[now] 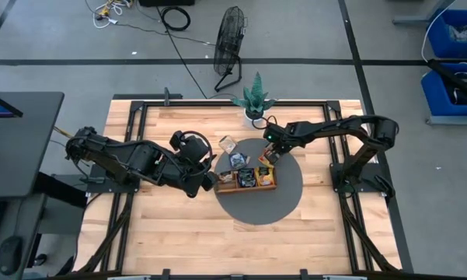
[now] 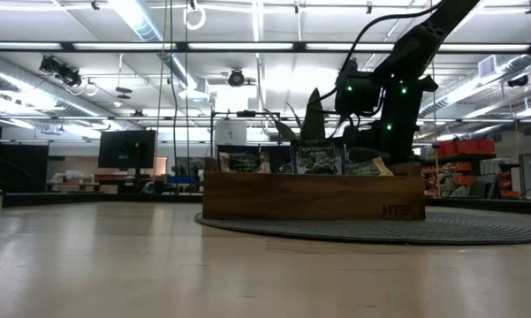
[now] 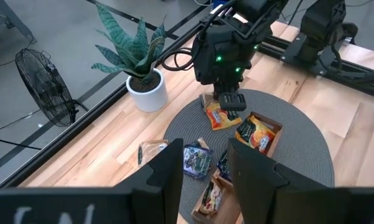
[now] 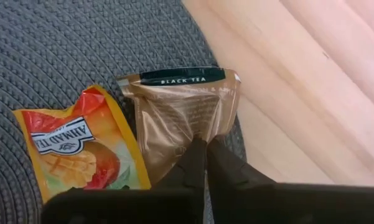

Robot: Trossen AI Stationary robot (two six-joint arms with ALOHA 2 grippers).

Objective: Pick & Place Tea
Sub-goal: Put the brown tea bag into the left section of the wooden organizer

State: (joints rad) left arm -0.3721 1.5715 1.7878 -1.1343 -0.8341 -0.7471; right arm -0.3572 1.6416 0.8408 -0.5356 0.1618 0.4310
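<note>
A brown wooden tray (image 1: 247,180) with sachets standing in it sits on a round grey mat (image 1: 256,208). Beyond the tray's far side, my right gripper (image 1: 268,154) points down, shut on a bronze tea sachet (image 4: 187,109) marked BLACK TEA. An orange tea sachet (image 4: 81,152) lies flat on the mat beside it. A dark blue sachet (image 3: 197,160) and a pale sachet (image 3: 152,151) lie near the tray's left end. My left gripper (image 3: 202,168) hovers open above the tray's left end, with nothing between its fingers. My right gripper pinches the bronze sachet between its two fingertips, at the end (image 4: 198,132) opposite the dark printed strip. The fingers come from above, pointing steeply down. The sachet lies flat on the mat's rim, creased where the fingertips (image 4: 193,155) meet.
A potted plant (image 1: 254,97) stands at the table's far edge, just behind the mat. A floor fan (image 1: 229,39) stands beyond the table. Bare wooden tabletop (image 1: 179,233) lies toward the near edge.
</note>
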